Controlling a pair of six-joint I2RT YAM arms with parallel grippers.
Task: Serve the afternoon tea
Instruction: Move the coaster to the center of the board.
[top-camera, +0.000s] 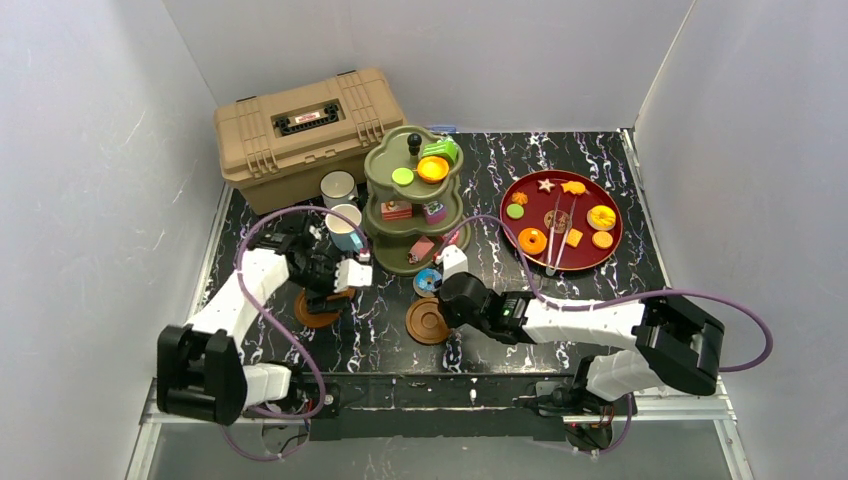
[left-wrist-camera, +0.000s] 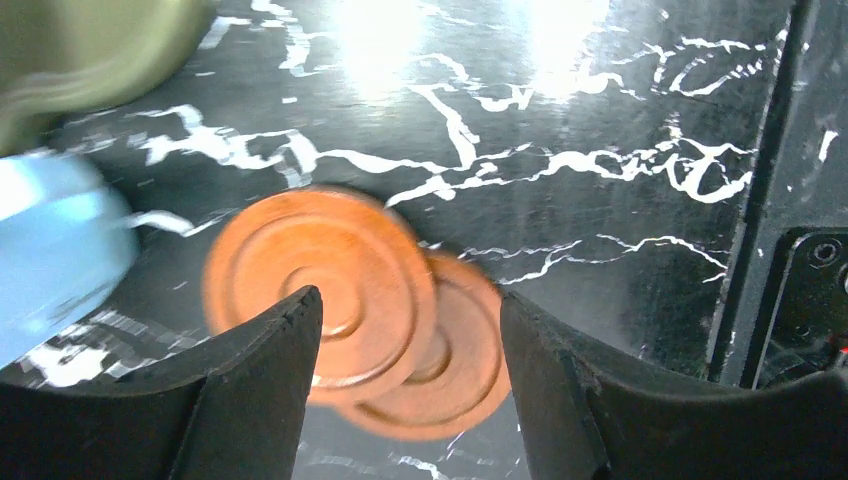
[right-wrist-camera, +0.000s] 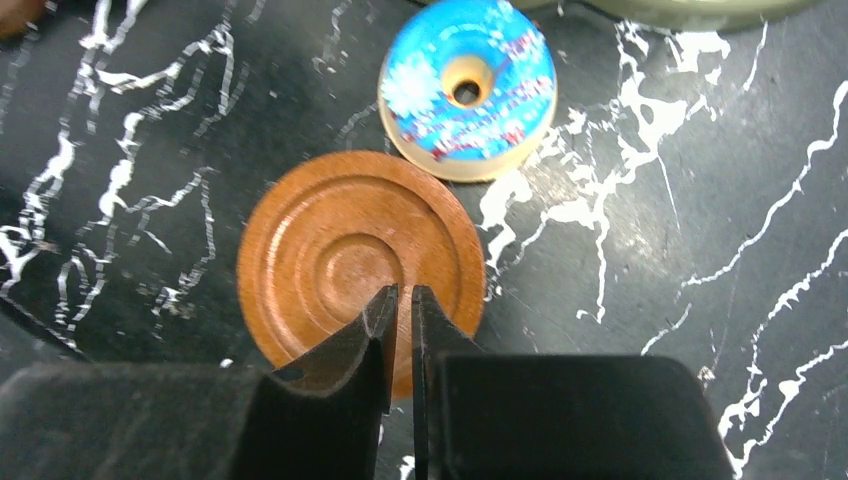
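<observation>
Well, on the overhead camera I see the olive-green stand (top-camera: 384, 160) at 12 o'clock on the black marbled table (top-camera: 560, 290). It has three scalloped tiers under a black knob (top-camera: 414, 140), with small toy cakes in green, orange, pink and red spread over them. At the stand's 9 o'clock are a white mug (top-camera: 338, 186) and, nearer me, a light-blue mug (top-camera: 345, 228). My left gripper (left-wrist-camera: 405, 305) hangs at 8 o'clock with its jaws wide apart, gripping nothing, over two brown saucers. The upper saucer (left-wrist-camera: 320, 290) overlaps the lower saucer (left-wrist-camera: 455, 375), and both are round with concentric rings. My right gripper (right-wrist-camera: 402, 295) is at 6 o'clock, its jaws drawn almost together with only a slit between them and holding nothing, above a third saucer (right-wrist-camera: 360, 265) that lies flat. A blue-iced donut (right-wrist-camera: 467, 90) with sprinkles lies just beside that saucer at its 1 o'clock, perhaps touching it. The tan toolbox (top-camera: 305, 130) is at 10 o'clock, and a red tray (top-camera: 588, 256) of more treats is at 2 o'clock.
</observation>
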